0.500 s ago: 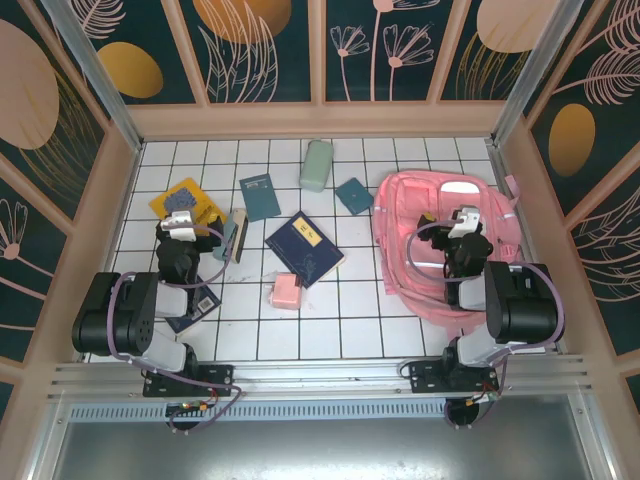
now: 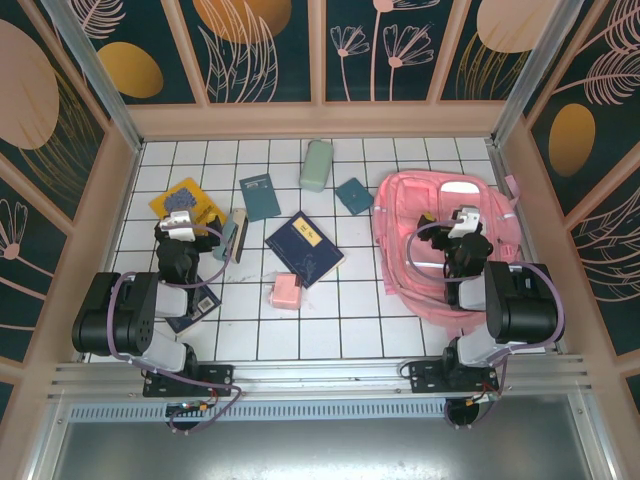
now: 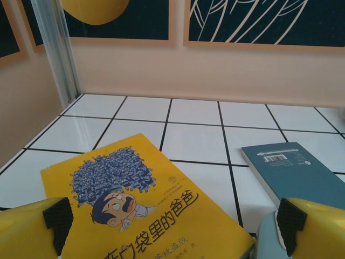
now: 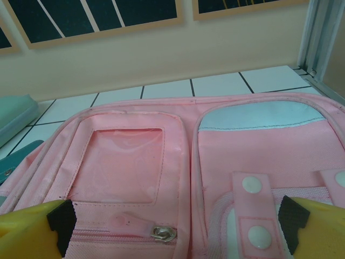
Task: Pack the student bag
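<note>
The student bag (image 2: 425, 215) is a large pink backpack lying flat on the right side of the tiled table. My right gripper (image 2: 467, 224) hovers over it, open and holding nothing. In the right wrist view the bag (image 4: 215, 151) shows a clear front window, a metal zipper pull (image 4: 162, 233) and snap straps, with my right gripper (image 4: 178, 222) open above them. My left gripper (image 2: 181, 226) stands open over a yellow cartoon book (image 2: 178, 197). In the left wrist view that yellow book (image 3: 140, 205) lies below my open left gripper (image 3: 173, 224), untouched.
Loose on the tiles are a teal book (image 2: 260, 196), a green pencil case (image 2: 316, 165), a small teal book (image 2: 353, 195), a dark blue book (image 2: 304, 248) and a small pink box (image 2: 286, 291). A pale blue item (image 2: 231, 236) lies beside the left gripper. Wooden walls enclose the table.
</note>
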Action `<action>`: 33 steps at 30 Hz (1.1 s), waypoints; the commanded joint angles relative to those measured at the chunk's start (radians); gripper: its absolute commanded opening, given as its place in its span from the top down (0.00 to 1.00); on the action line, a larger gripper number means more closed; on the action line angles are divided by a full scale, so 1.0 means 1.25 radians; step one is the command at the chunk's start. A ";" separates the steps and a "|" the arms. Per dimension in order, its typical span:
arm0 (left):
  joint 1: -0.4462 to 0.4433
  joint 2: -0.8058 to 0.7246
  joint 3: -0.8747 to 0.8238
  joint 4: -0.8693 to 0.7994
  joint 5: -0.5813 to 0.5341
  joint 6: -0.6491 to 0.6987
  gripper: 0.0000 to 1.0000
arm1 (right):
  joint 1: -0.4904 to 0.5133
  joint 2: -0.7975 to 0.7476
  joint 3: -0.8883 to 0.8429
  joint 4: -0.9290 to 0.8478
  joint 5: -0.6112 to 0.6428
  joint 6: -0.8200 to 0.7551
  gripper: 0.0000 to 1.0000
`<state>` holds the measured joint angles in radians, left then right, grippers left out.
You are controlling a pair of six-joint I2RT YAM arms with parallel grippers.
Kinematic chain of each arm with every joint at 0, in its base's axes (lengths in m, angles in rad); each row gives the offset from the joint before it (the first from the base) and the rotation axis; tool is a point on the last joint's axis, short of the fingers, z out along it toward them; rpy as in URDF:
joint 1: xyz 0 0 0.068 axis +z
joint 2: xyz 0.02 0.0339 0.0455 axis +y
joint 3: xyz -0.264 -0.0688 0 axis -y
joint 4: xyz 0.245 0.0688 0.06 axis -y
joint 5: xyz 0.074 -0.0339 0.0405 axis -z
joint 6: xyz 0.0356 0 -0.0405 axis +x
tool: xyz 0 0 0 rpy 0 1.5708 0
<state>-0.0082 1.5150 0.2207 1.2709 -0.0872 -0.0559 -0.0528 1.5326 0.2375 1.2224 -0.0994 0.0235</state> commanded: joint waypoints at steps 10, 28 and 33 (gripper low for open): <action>0.003 0.004 0.016 -0.006 -0.017 -0.012 0.01 | -0.005 0.005 0.001 0.011 -0.011 -0.012 0.01; 0.003 -0.182 0.498 -0.917 -0.137 -0.360 0.01 | -0.038 -0.307 0.212 -0.571 0.157 0.326 0.01; 0.003 -0.203 0.524 -0.974 0.013 -0.427 0.01 | -0.098 -0.282 0.353 -0.866 0.020 0.466 0.01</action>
<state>-0.0067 1.2823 0.8730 0.2317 -0.1829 -0.4763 -0.1562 1.1614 0.6254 0.4500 0.0109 0.4381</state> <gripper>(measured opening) 0.989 0.988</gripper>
